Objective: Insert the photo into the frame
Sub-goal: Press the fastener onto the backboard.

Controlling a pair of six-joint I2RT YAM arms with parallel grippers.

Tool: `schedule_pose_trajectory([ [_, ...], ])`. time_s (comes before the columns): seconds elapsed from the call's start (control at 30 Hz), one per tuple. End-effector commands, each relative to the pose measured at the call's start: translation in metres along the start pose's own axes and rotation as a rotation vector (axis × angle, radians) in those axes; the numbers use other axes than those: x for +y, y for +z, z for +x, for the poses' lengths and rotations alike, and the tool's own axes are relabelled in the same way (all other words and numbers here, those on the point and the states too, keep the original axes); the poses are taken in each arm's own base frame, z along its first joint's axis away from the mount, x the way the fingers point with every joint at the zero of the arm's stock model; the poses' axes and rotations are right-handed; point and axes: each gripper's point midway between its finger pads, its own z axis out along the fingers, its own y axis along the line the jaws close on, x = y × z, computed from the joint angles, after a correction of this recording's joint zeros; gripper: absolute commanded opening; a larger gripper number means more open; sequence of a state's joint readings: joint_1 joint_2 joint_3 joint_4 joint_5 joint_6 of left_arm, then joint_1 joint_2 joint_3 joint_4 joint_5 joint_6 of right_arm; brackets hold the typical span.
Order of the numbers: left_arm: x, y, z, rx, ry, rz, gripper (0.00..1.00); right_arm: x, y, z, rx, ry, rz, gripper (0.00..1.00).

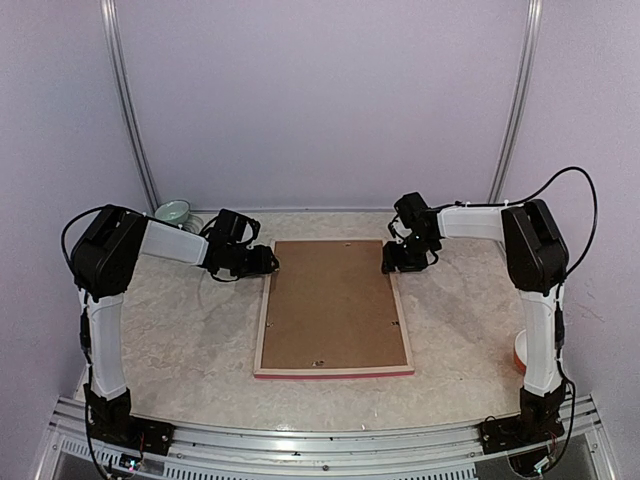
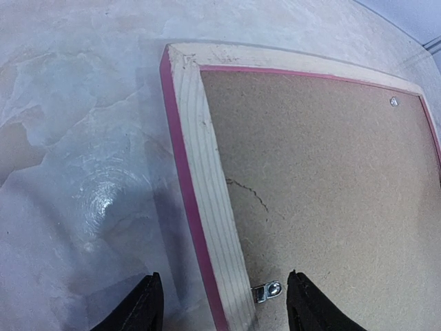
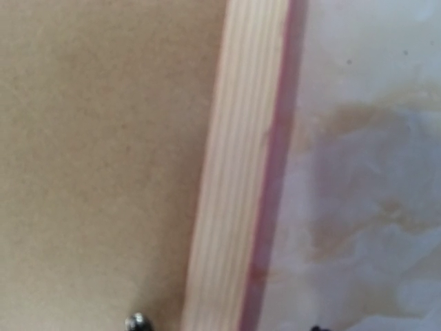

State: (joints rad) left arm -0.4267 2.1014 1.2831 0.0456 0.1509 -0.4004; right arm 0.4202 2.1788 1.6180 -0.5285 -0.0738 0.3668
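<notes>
Frame lies face down on the counter, pale wood up, with the brown backing board seated in it. The photo is not visible. The left claw is released, its fingers straddling the rail, a metal clip just inside one finger, likely its target. The right claw hangs over the opposite rail; it is released too.

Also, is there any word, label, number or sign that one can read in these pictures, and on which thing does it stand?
None: no word, number or sign can be read in any view.
The frame, its brown backing board, the small metal clip and the marbled table all show no print.
</notes>
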Motion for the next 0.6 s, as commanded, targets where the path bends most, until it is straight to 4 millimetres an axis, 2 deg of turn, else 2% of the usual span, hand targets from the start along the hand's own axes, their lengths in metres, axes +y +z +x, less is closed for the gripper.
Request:
schedule_pose_trajectory([
  [0.0,0.0035,0.0036,0.0033,0.004,-0.002,0.006,0.61,-0.0167,0.0144,0.0201,0.069,0.007,0.052,0.53],
  [0.57,0.0034,0.0032,0.0029,0.004,-0.004,0.008,0.61,-0.0158,0.0124,0.0145,0.06,0.006,0.05,0.42],
])
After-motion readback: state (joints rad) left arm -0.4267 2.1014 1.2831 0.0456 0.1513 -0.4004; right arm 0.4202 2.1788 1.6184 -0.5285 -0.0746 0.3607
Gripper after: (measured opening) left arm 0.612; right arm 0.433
